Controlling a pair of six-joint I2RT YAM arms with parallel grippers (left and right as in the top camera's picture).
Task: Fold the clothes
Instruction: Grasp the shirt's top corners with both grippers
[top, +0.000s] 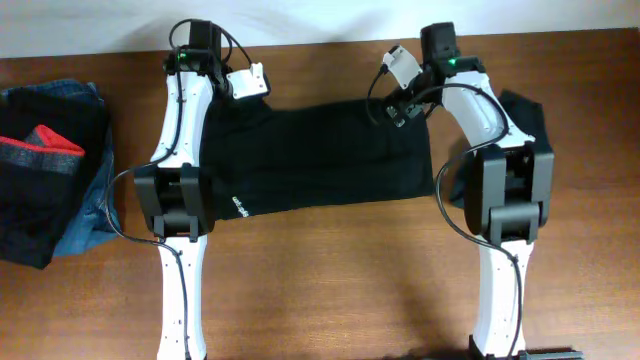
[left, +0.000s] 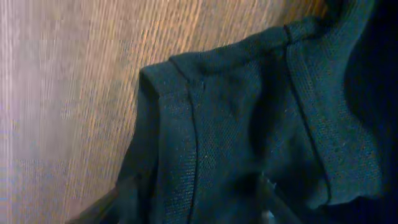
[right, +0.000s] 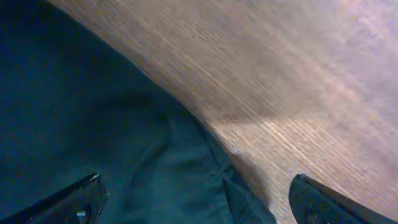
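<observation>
Black shirt (top: 320, 155) lies folded on the table (top: 350, 270) between both arms. Step in hand: acquiring its far corners. Left gripper (left: 196, 208) straddles the hemmed corner, jaws apart; right gripper (right: 193, 202) hovers released over the opposite edge. Next move likely requires closing both, then lifting evenly.

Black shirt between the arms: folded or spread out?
Folded: the black shirt lies as a flat rectangle, no sleeves out; left wrist view shows stacked hems.
</observation>
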